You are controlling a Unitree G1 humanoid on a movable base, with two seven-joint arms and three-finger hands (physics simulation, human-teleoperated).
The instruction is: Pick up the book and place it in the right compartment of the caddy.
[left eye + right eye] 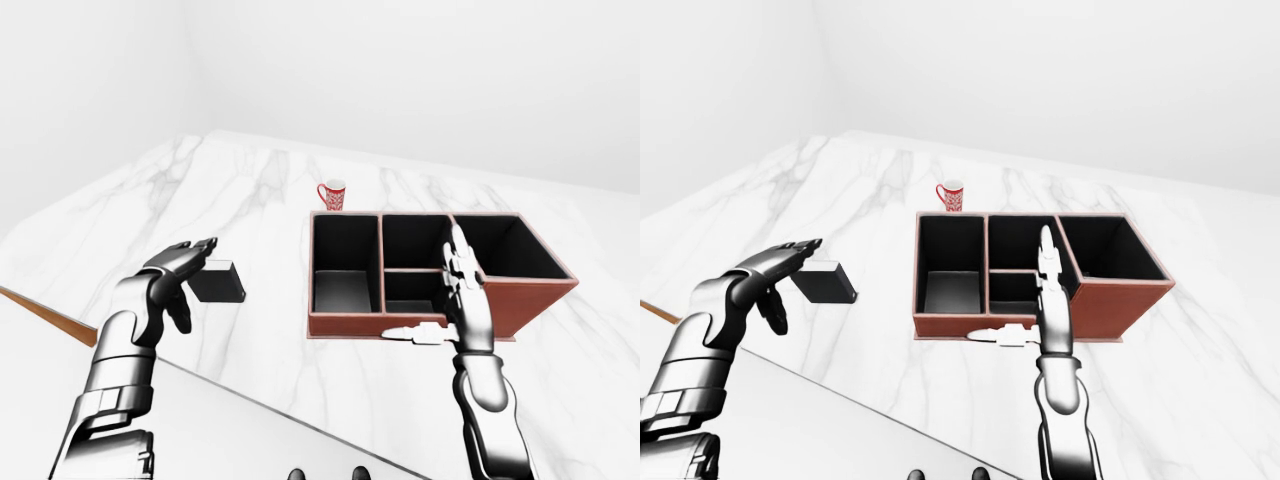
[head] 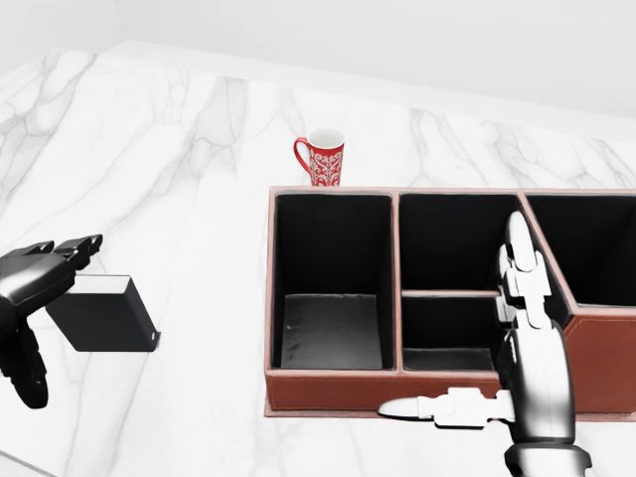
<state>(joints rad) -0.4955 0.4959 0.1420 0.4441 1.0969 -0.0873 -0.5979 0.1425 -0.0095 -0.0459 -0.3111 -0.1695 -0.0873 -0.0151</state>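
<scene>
Standing upright on marble, book point(image 2: 102, 314) long axis left-right, left robot hand point(image 2: 38, 288) fingers spread over it

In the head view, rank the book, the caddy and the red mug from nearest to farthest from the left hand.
1. book, right beside the left hand at the view's left edge.
2. caddy, toward the right.
3. red mug, above the caddy's top edge.

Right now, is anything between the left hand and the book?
Nothing visible. The left hand hangs open over the book at the head view's left, fingers above its top edge, not closed round it.
</scene>
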